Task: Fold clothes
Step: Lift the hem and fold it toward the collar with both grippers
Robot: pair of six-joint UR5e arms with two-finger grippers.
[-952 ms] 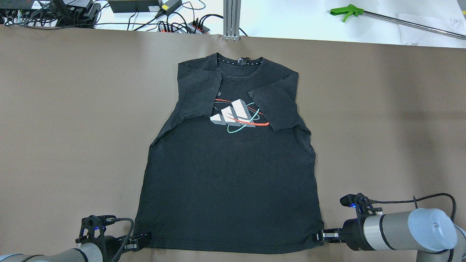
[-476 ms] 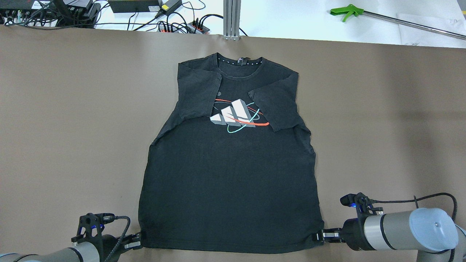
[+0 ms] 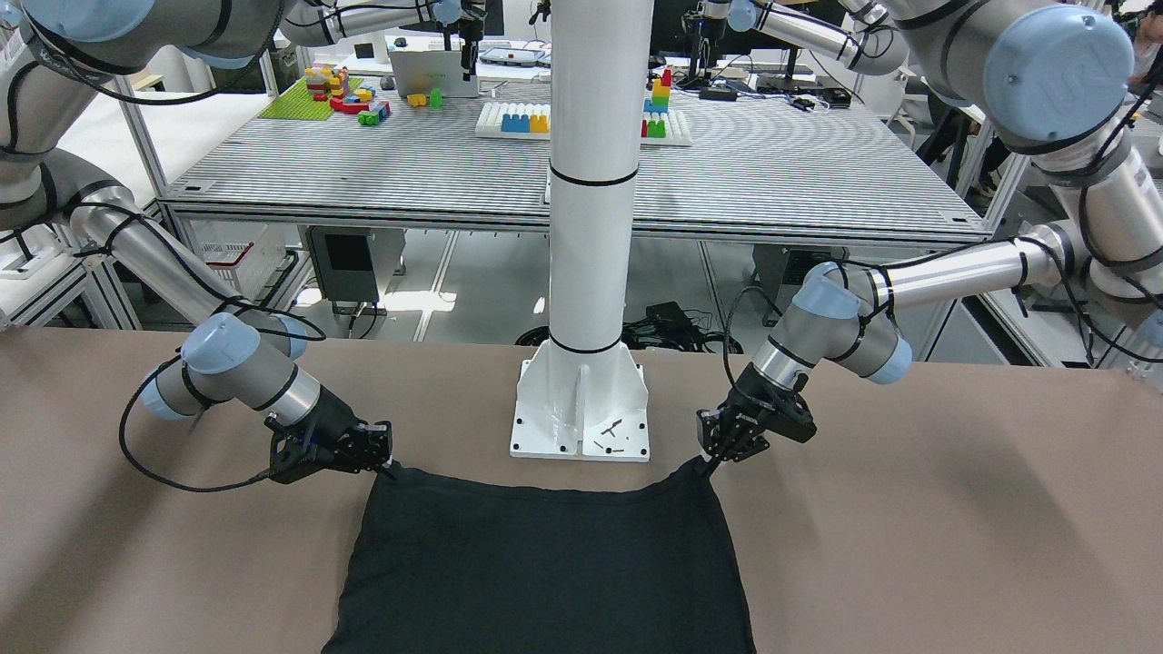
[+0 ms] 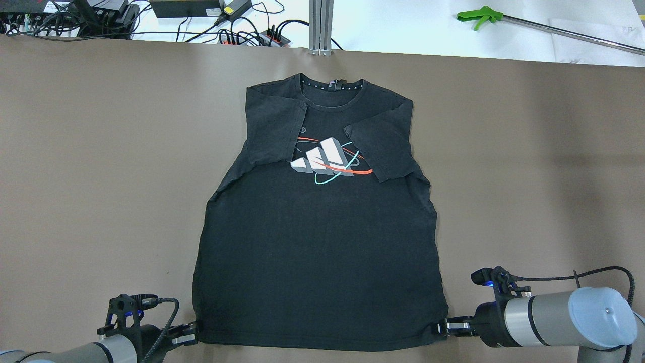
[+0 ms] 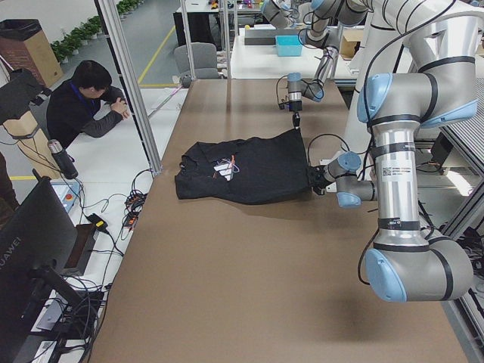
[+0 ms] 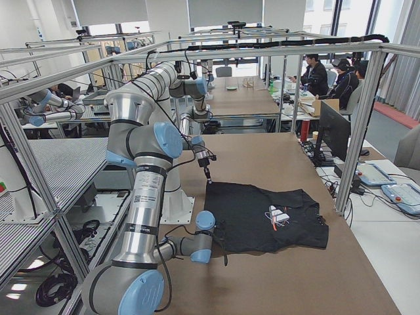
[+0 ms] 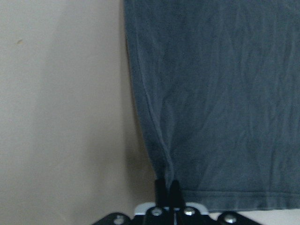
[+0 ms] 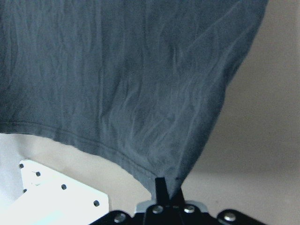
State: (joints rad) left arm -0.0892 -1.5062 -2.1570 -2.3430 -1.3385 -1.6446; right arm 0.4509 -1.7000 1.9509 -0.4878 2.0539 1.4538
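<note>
— Since a second ago we are seeing our left gripper [image 4: 186, 339] sitting slightly further left in the overhead frame. The shirt's lower-left edge is lying a little nearer the centre. Our right gripper [image 4: 446, 326] is staying where it was.

— Agreed. Starting big, the brown table [image 4: 101, 151] is filling nearly the whole overhead frame. The black T-shirt [image 4: 317, 262] is lying flat at its centre, collar toward the top edge and hem along the bottom edge.

— We are also seeing both sleeves folded inward over the chest, partly covering the white, red and teal print [image 4: 327, 161].

— And how are the tools standing?

— We are reading that from the wrist views: each pair of fingers is pressed together on a hem corner. The left is pinching at the lower left of the overhead frame, the right at the lower right. In the front-facing view the hem is curving between the two pinched corners.
</note>
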